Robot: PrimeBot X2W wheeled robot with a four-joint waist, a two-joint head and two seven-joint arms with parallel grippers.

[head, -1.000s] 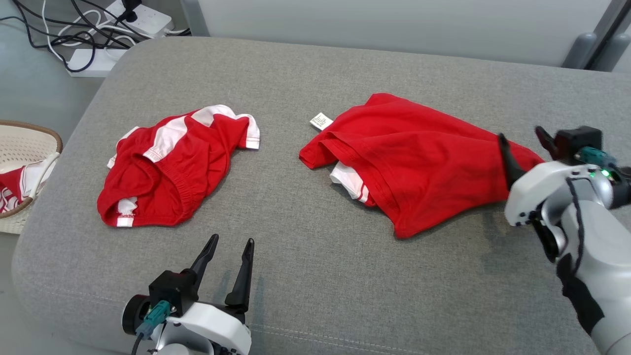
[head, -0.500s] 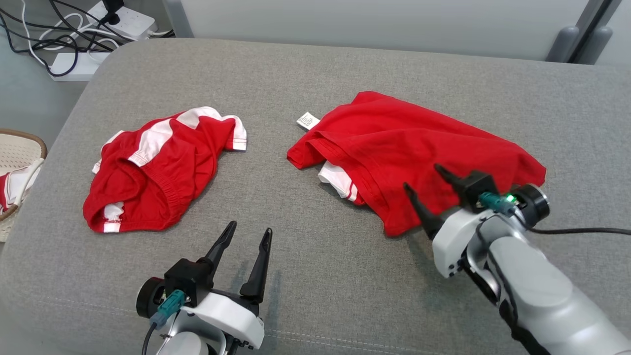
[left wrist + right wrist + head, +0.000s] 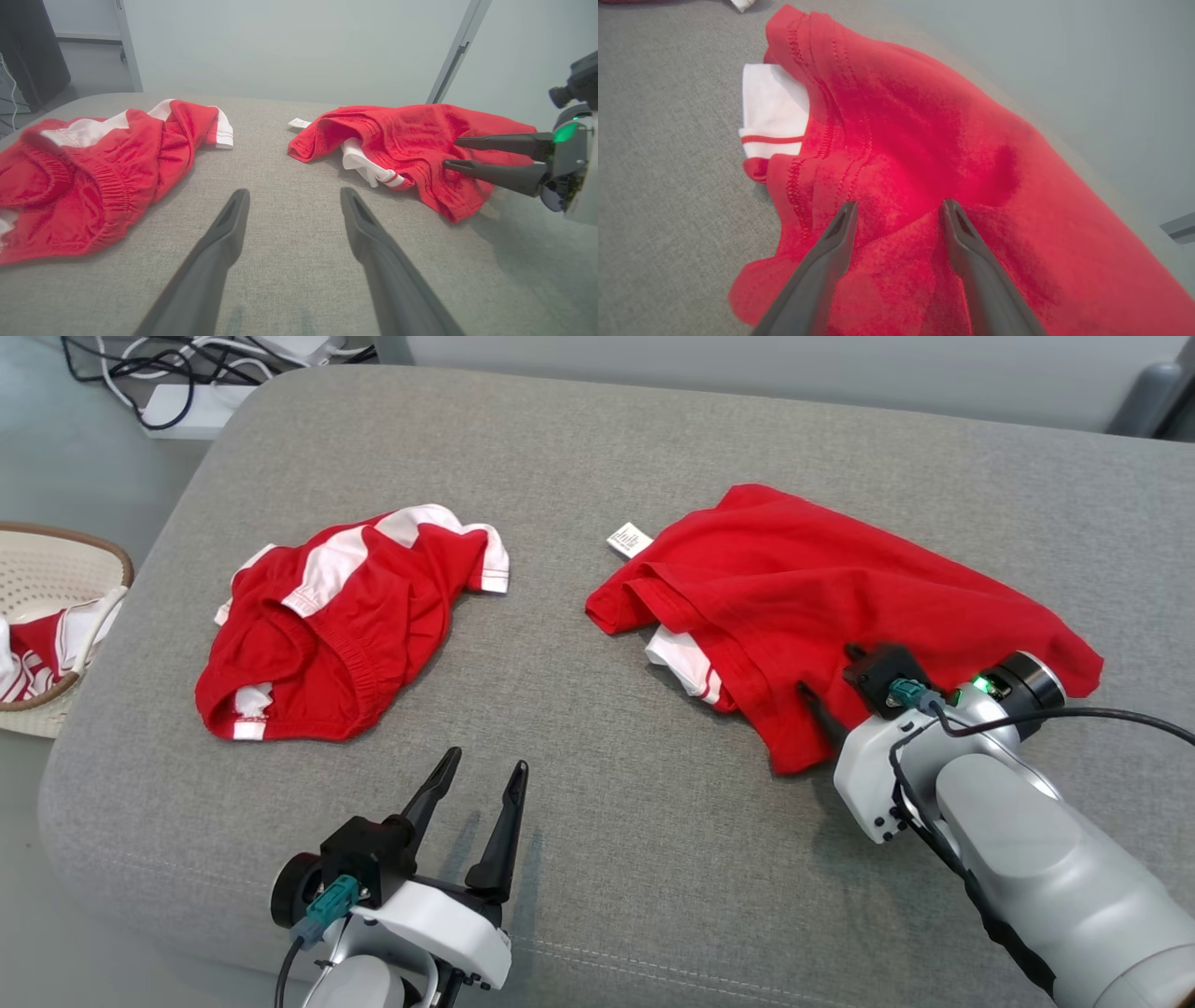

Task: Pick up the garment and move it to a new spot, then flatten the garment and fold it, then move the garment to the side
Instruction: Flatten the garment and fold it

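Observation:
The garment [image 3: 840,579] is a crumpled red shirt with a white tag and a white striped cuff showing, lying on the right half of the grey cushion [image 3: 607,821]. My right gripper [image 3: 827,672] stands open at its near hem. In the right wrist view both fingertips press on the red cloth [image 3: 901,130], with a fold of it lying between the right gripper's [image 3: 899,205] tips. The left wrist view shows that gripper [image 3: 451,153] from the side, on the garment [image 3: 411,130]. My left gripper [image 3: 487,761] is open and empty over bare cushion near the front edge.
A second red and white garment [image 3: 336,625] lies bunched on the cushion's left half. A pale woven basket [image 3: 93,537] with more red and white cloth stands on the floor at the left. Cables and a power strip [image 3: 187,392] lie at the far left corner.
My right gripper swung from the garment's right end to its near hem and came down onto the cloth. The head camera shifted. The left gripper kept its place.

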